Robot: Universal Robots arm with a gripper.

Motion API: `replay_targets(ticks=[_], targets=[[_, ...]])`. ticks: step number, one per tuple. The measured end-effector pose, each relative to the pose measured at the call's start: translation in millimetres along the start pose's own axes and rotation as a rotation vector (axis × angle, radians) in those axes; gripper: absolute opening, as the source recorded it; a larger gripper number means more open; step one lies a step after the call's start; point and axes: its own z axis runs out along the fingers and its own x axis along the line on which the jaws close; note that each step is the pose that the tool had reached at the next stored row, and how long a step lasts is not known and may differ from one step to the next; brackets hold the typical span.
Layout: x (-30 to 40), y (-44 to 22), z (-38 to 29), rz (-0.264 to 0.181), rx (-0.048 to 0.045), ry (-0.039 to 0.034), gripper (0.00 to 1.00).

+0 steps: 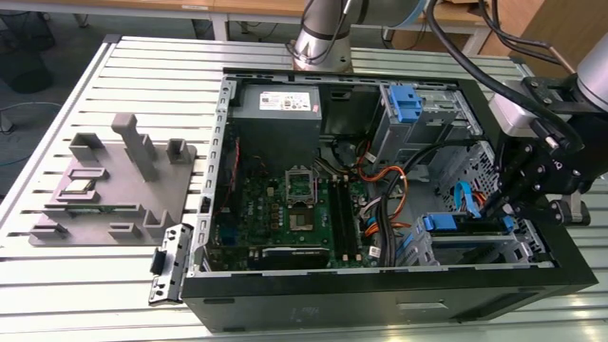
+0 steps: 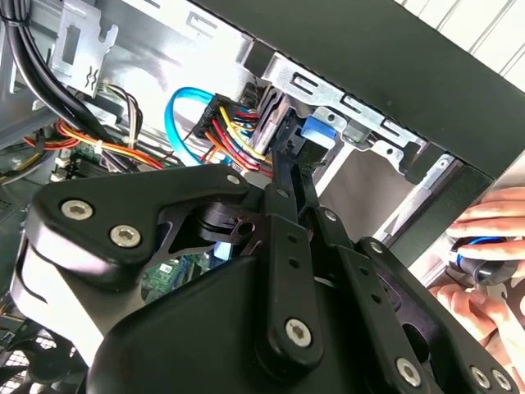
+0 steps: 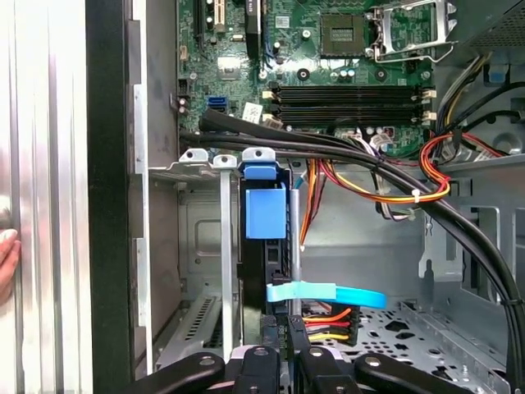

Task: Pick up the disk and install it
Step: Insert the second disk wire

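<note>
Install step in hand. My pincer (image 1: 508, 206) was down inside the open computer case (image 1: 380, 299), narrowed edge-on against the disk (image 3: 264, 271), which stood upright in the drive cage (image 3: 201, 246), one end at the fingertips. Seating looked close; I judged the next move needed a straight, gentle push. Cage otherwise was empty. A hand (image 2: 484, 238) rested outside.

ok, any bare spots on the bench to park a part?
Free: slatted table behind the grey fixture tray, and the strip in front of it. Crowded: inside the PC case, cables over the motherboard, gripper at the drive bay.
</note>
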Motion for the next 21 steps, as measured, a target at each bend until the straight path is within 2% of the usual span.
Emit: replay_targets(ticks=[11, 21], targets=[[0.1, 0.0, 7.4, 0.000, 0.0000, 0.0003, 0.16], [0.2, 0.0, 10.4, 0.000, 0.0000, 0.0004, 0.16]])
